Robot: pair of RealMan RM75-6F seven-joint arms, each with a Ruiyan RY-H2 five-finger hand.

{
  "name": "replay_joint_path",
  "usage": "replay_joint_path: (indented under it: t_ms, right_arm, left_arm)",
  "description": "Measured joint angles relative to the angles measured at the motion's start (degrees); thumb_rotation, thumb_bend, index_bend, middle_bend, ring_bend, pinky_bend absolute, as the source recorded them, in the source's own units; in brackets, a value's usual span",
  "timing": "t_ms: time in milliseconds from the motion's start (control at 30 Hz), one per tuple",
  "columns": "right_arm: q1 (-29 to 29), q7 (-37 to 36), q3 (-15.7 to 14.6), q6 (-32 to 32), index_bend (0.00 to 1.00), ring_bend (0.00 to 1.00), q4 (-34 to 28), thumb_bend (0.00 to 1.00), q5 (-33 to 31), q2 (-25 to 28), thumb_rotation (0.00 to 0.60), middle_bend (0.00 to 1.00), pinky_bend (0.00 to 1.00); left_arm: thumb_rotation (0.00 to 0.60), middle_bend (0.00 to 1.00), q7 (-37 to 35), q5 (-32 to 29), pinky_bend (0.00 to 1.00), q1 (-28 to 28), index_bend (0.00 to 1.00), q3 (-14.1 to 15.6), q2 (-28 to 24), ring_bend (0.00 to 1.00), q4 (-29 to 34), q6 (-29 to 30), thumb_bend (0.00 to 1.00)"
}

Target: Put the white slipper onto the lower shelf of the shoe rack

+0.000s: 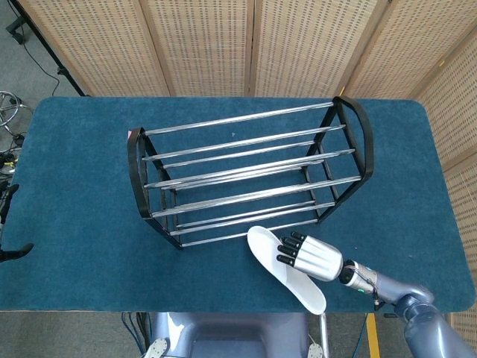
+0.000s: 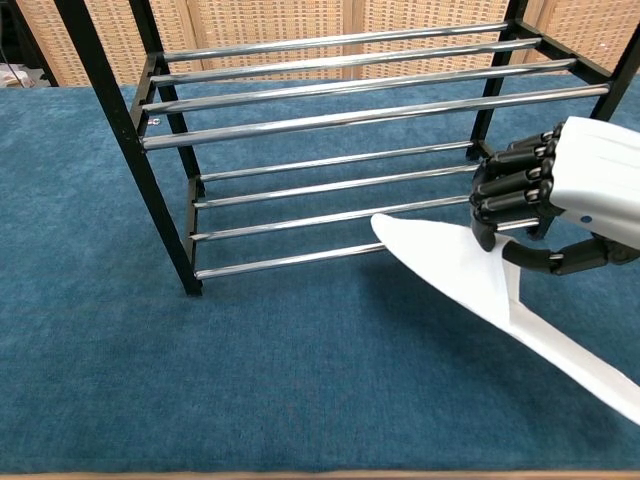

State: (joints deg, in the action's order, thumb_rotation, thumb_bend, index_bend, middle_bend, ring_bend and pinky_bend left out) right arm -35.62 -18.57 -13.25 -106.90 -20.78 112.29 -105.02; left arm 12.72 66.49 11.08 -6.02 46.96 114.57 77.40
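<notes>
The white slipper [image 1: 277, 267] [image 2: 470, 275] is a flat, thin white shoe held off the blue table in front of the shoe rack. My right hand [image 1: 313, 256] [image 2: 560, 195] grips it across the middle, fingers curled over its top and thumb under it. Its toe tip reaches the front bar of the lower shelf [image 2: 330, 215] near the rack's middle. The shoe rack [image 1: 246, 175] is black-framed with chrome bars, two tiers, nothing on either. My left hand is visible at the left edge of the head view.
A blue carpet-like cloth [image 1: 82, 194] covers the table. Perforated tan screens [image 1: 201, 45] stand behind it. The rack's black right end frame [image 1: 358, 142] stands close to my right hand. A cable and stand legs [image 1: 11, 112] lie off the table's left edge.
</notes>
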Motion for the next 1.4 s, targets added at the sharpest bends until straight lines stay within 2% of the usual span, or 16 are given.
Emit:
replay_joint_path:
  t_ms: [300, 700, 1133, 1400]
  right_arm:
    - [0.2, -1.5, 1.2, -0.1, 0.61, 0.44, 0.6, 0.52, -1.5, -0.8, 0.600, 0.56, 0.56]
    - [0.3, -4.1, 3.2, 4.2, 0.61, 0.44, 1.4, 0.52, -4.6, -3.6, 0.600, 0.56, 0.56]
    - [0.3, -5.5, 3.2, 5.7, 0.60, 0.44, 2.9, 0.52, -5.3, -5.2, 0.600, 0.56, 0.56]
    - [-0.4, -6.1, 3.4, 8.9, 0.60, 0.44, 3.8, 0.52, -6.0, -6.2, 0.600, 0.56, 0.56]
  left_arm:
    - [0.600, 0.00, -0.3, 0.0, 0.04, 0.1, 0.00, 0.0, -0.2, 0.00, -0.1, -0.3, 0.14]
    - [0.600, 0.00, 0.2, -0.4, 0.04, 0.0, 0.00, 0.0, 0.0, 0.00, -0.1, 0.0, 0.14]
    - [0.600, 0.00, -0.3, -0.5, 0.04, 0.0, 0.00, -0.1, -0.2, 0.00, -0.1, -0.1, 0.14]
    - [0.600, 0.00, -0.5, -0.7, 0.04, 0.1, 0.00, -0.1, -0.4, 0.00, -0.1, -0.4, 0.14]
